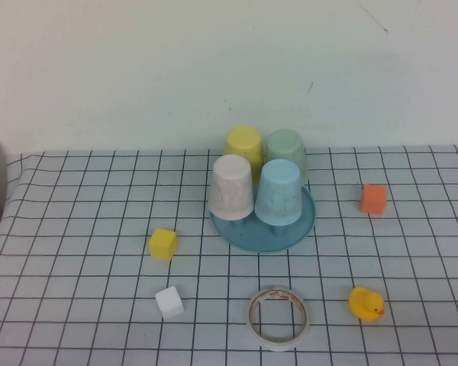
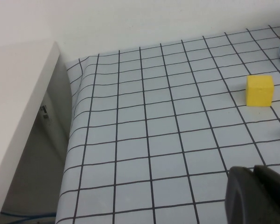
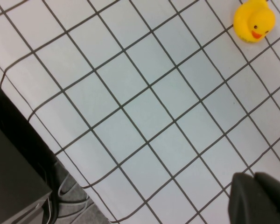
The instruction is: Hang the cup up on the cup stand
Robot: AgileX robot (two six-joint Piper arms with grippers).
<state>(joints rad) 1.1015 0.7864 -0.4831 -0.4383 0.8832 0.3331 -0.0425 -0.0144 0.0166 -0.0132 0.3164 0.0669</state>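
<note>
currently the cup (image 1: 278, 192), the light blue tumbler, is sitting upside down on the cup stand (image 1: 293, 232), at the stand's front right, near the middle of the tabletop (image 1: 76, 305) towards the far edge. three more cups are sharing the stand: a white speckled cup (image 1: 231, 187) just beside it, with a yellow cup (image 1: 243, 145) and a pale green cup (image 1: 285, 149) behind. the pegs are hidden under the cups, so seating cannot be confirmed directly.

neither arm is appearing in the high view. the left hand (image 2: 259, 196) is showing only as a dark edge over the left side of the tabletop, near a yellow block (image 2: 260, 90); it is shut and empty. the right hand (image 3: 261, 198) is showing likewise over the near right corner, with a rubber duck (image 3: 254, 20) in its view; it too is shut and empty.

judgement: the hanging is appearing done. any checking move should be coming from above, keeping clear of the neighbouring cups, since a sideways nudge could be tipping the whole cluster. a roll of tape (image 1: 278, 318), a white block (image 1: 169, 302) and an orange block (image 1: 373, 198) are lying well apart from the stand.
</note>
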